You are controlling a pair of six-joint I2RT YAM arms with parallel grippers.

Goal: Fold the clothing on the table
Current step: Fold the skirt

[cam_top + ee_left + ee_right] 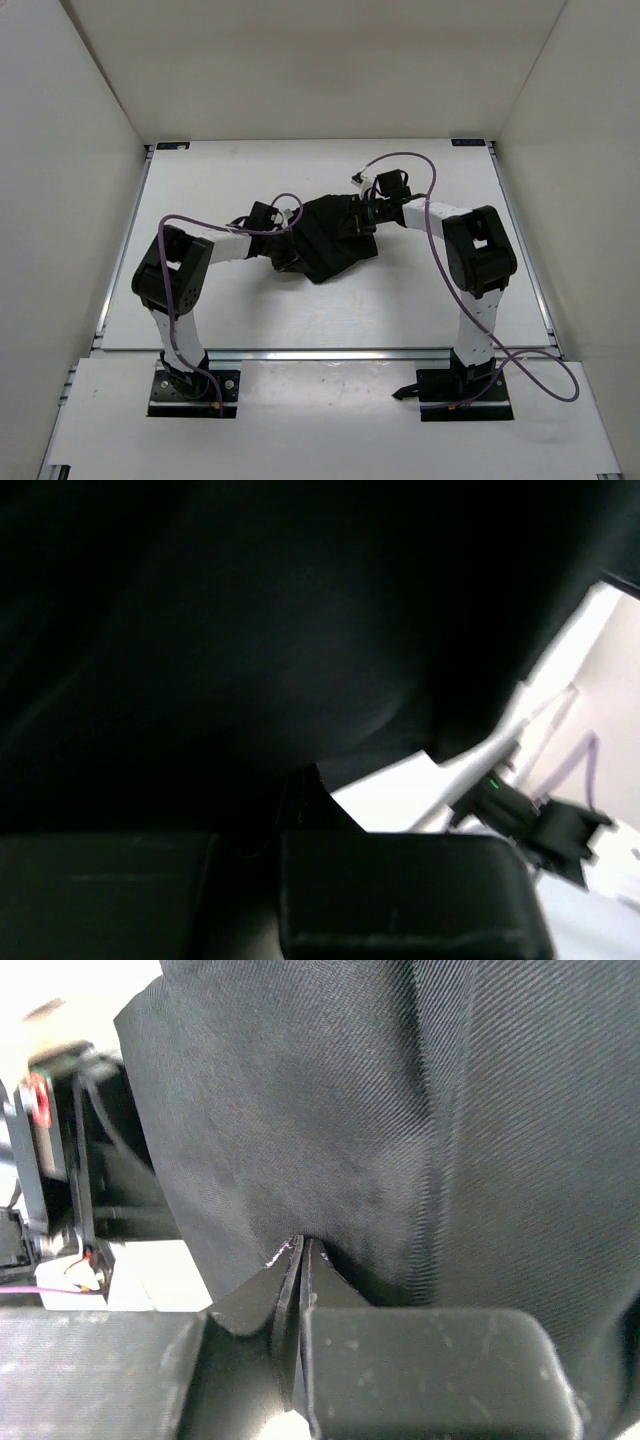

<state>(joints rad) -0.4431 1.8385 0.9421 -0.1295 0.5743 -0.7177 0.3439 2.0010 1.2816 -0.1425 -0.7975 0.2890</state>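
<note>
**Top, left-wrist and right-wrist views.** The clothing (335, 238), a single black garment, is lying bunched in an irregular, angular heap near the middle of the table (300, 320), with one pointed corner reaching toward the near edge. It is sitting between the two arms, which are converging on it from either side.

The left gripper (288, 254) is meeting the heap's left edge. In its own wrist view the two fingers (400, 895) are standing close together, closed on the dark fabric (250, 630) that is filling almost the whole frame. Detail there is blurring into shadow.

The right gripper (363, 218) is meeting the heap's far right side. In its wrist view (300, 1295) the jaws are pressing together on a fold of the garment's edge, where a few pale frayed threads are showing. Here the cloth (330, 1110) is displaying a fine diagonal twill weave and one straight stitched ridge running down it, and the fabric is rising in soft folds from the pinch.

A purple cable (432, 215) is looping above the right arm.
</note>
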